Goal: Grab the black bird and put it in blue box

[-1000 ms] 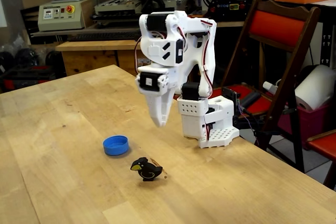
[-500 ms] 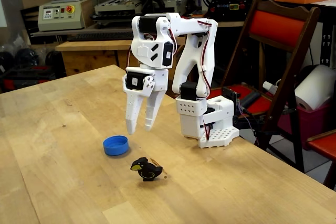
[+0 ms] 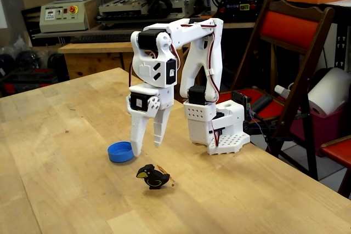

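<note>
Black bird [image 3: 152, 177] stands upright on the wooden table [image 3: 66, 152]: glossy black body, yellow beak pointing left in the fixed view, brownish base. Blue box [image 3: 120, 151], a shallow round dish, sits just up-left of it, apart. Gripper [image 3: 147, 147] hangs above them, fingers spread, holding nothing.

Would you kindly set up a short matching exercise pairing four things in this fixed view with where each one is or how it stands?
Things:
1. black bird
2. blue box
3. gripper
4. chair

Descriptions:
A. open, fingers pointing down above the table
B. empty, lying on the table left of the arm's base
C. upright on the table, nearest the camera
D. beside the table, on the right

Pairs: 1-C, 2-B, 3-A, 4-D
</note>
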Controlling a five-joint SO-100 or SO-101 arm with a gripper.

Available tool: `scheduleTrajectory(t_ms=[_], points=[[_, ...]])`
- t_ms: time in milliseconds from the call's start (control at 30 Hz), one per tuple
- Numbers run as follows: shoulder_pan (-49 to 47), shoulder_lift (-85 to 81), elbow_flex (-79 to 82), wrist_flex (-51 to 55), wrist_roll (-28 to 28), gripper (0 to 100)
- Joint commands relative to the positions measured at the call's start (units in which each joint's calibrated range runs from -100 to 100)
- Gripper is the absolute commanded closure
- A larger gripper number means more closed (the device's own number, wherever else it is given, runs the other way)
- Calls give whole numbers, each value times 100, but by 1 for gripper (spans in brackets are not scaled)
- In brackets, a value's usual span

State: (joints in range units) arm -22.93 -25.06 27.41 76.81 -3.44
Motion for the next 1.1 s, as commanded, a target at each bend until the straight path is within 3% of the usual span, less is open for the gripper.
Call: scheduleTrajectory(t_ms=[0,1067], points=[[56,-22,-60,-45,34,76],[100,457,-60,34,34,71]])
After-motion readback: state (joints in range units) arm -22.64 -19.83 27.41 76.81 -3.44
